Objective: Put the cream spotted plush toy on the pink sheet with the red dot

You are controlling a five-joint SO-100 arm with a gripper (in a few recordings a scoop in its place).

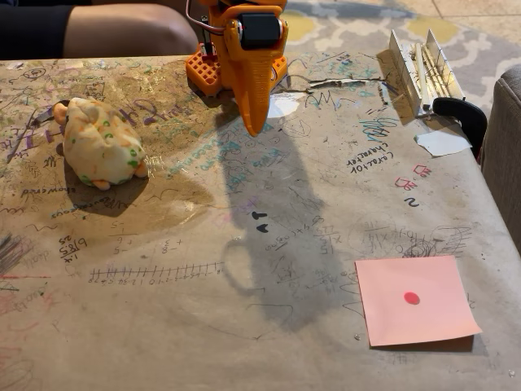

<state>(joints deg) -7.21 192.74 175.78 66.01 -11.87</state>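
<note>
My end effector (254, 122) hangs near the table's (244, 326) far edge — jaws look closed, holding nothing. Cream spotted plush toy (99, 144) — far-left corner. Pink sheet with the red dot (415, 299) — near-right corner.

Orange gripper (254, 122) hangs point-down above the scribbled table (244, 326), its two fingers together. Cream spotted plush toy (99, 143) sits well to its left. Pink sheet with the red dot (416, 299) lies far down-right of it, bare.

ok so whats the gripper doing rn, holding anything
gripper: jaws look shut to a point, holding nothing; the cream spotted plush toy lies apart from it on the table.
</note>
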